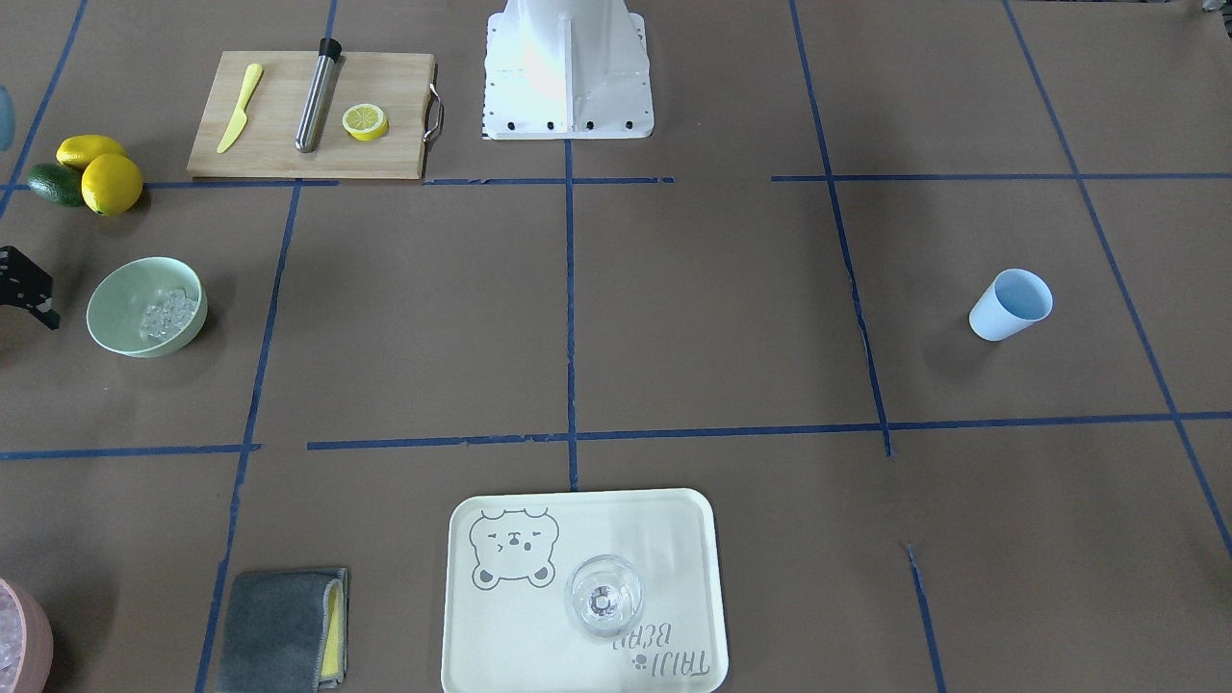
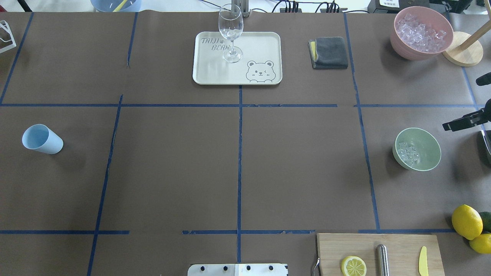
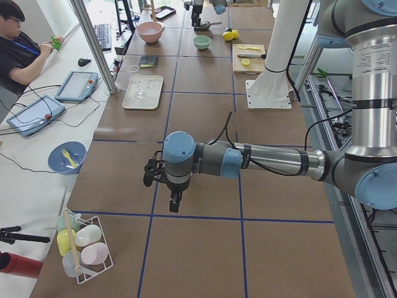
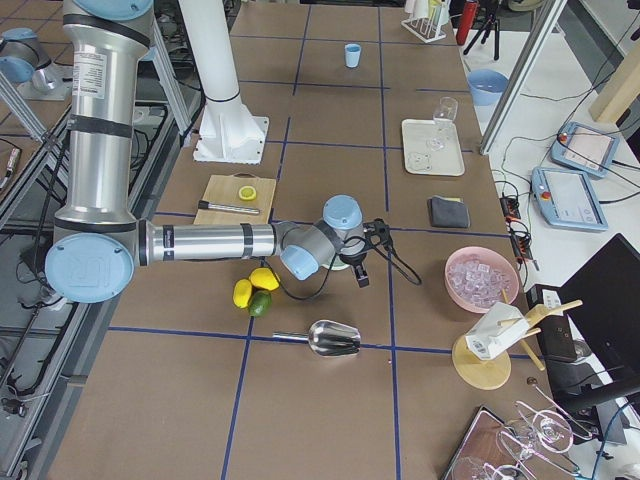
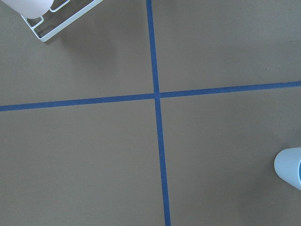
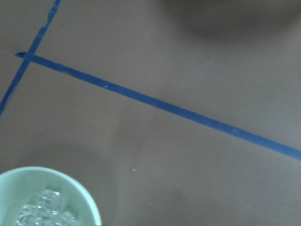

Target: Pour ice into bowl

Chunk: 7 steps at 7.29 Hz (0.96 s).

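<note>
Ice, a small heap of clear glassy cubes, lies inside the round pale mint-green bowl, gathered against the wall that faces the table's middle. To judge by that, the pour is done. The bowl stands upright just beside the right claw, on the claw's inner side and a little nearer the robot, and it shows only in the bottom corner of that wrist's view, so the claw is off to one side and not over the rim. Its jaws are spread wide; nothing shows in its grasp. A shiny metal scoop lies on the table on the claw's outer side, close beside it, probably set there as the tool no longer needed. The left claw hangs above bare brown paper, its jaws wide open, with a tipped pale blue plastic cup near it.
</note>
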Motion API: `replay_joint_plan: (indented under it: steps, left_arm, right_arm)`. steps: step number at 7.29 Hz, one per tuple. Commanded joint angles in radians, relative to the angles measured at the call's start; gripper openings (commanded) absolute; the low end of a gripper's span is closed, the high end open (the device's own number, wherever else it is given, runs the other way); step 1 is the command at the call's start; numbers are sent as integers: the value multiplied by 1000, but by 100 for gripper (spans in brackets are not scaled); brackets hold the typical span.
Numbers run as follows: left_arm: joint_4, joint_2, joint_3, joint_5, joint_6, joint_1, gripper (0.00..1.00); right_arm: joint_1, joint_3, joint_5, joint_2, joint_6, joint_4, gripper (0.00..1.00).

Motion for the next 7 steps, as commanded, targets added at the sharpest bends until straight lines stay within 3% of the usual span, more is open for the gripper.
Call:
replay_joint_plan:
  steps: [1,2,4,7]
  left_arm:
    - [-1,0,6,0,0,0,100]
    - [-3,0,6,0,0,0,100]
    - [-4,0,6,0,0,0,100]
    - [1,2,8,-43,0,0,100]
  right_arm:
    - [234,47,53,40,-195,-317,100]
    - [293,84,53,44,-342,-475,100]
    - [364,110,50,55,-409,-778,100]
    - [365,101,52,-7,-405,-736,100]
